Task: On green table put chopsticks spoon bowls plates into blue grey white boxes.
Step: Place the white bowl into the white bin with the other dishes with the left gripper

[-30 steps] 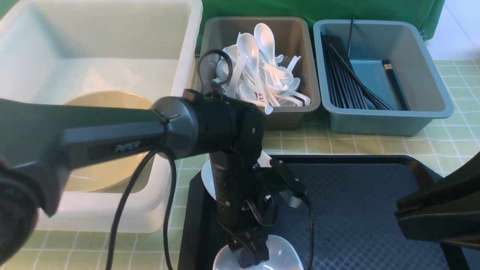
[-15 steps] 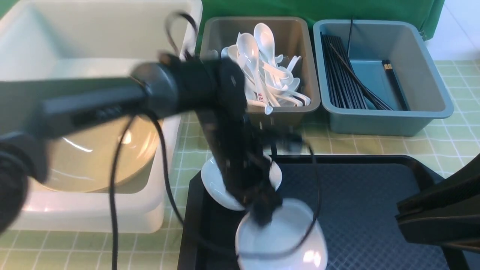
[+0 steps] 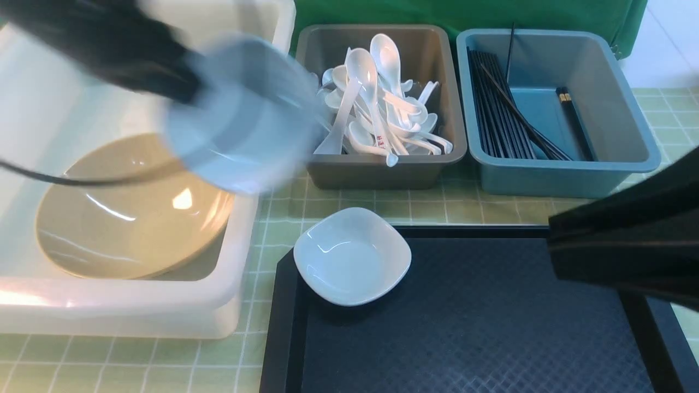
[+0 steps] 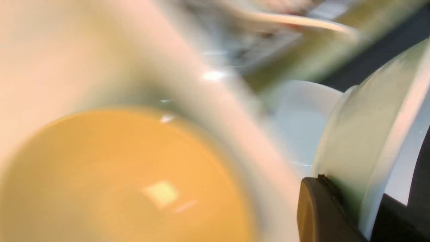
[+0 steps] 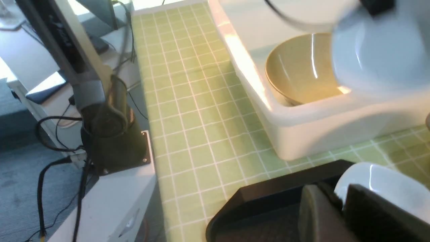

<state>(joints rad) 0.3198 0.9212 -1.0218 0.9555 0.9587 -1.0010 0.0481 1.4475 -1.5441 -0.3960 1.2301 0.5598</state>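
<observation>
Left jaws clamp bowl point(image 3: 246, 117) above tub point(image 3: 136, 308).

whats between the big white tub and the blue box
The dark grey plastic box, heaped with glossy white spoons, stands between the large translucent white tub and the blue-teal plastic box, as the front view shows.

Looks like a robotics lab bench staged as a dish-sorting station. Told by the surface point(image 5: 188, 111) under a pale green checked cloth, a plain green backdrop point(image 3: 464, 13) hung behind it, and an arm base point(image 5: 107, 134) bolted onto a white stand point(image 5: 111, 208) at the edge, with loose black cables point(image 5: 40, 198) trailing down to grey carpet point(image 5: 16, 208). Also by sorting bins set in a row: white tub point(image 3: 136, 311), grey box point(image 3: 377, 169) heaped with spoons point(image 3: 377, 103), blue box point(image 3: 557, 174) of chopsticks point(image 3: 502, 109), black tray point(image 3: 464, 327) in front.
</observation>
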